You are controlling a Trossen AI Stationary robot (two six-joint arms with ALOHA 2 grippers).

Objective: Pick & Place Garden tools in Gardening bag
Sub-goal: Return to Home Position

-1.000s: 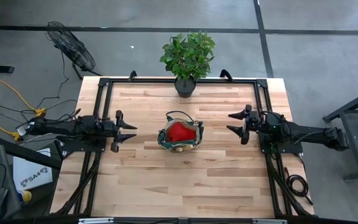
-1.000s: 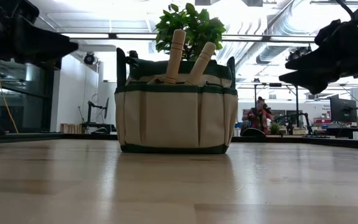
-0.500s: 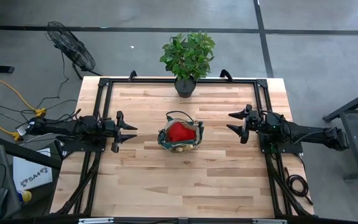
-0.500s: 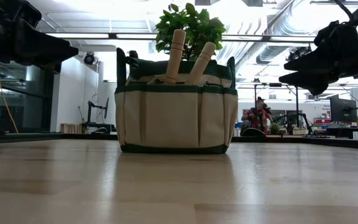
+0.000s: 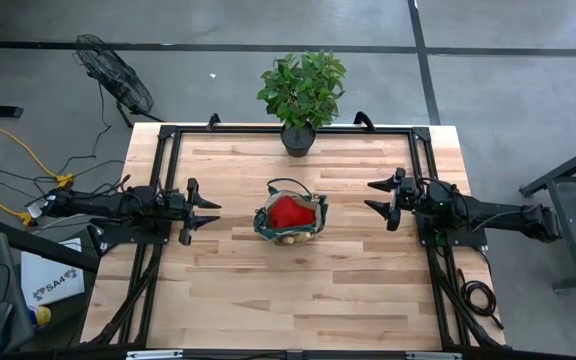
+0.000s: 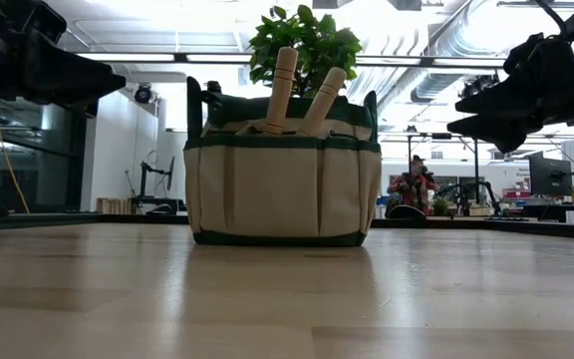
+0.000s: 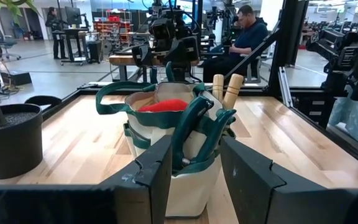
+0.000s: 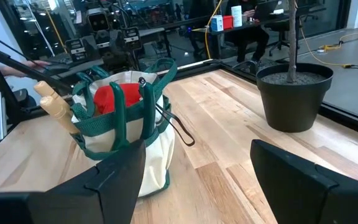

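Note:
The tan gardening bag point(image 5: 289, 220) with green trim stands on its flat bottom at the table's middle. A red soft bundle point(image 5: 290, 211) fills its top, and two wooden tool handles point(image 6: 302, 95) stick up out of it. My left gripper point(image 5: 206, 215) hovers open, level, left of the bag, pointing at it. My right gripper point(image 5: 376, 196) hovers open, level, right of the bag, pointing at it. Both are well apart from the bag point(image 7: 179, 143) point(image 8: 120, 124).
A potted green plant point(image 5: 301, 95) in a dark pot stands at the table's far edge, behind the bag. Black frame rails point(image 5: 158, 180) run along the table's left, right and far sides. Bare wood point(image 5: 288, 300) lies near the front edge.

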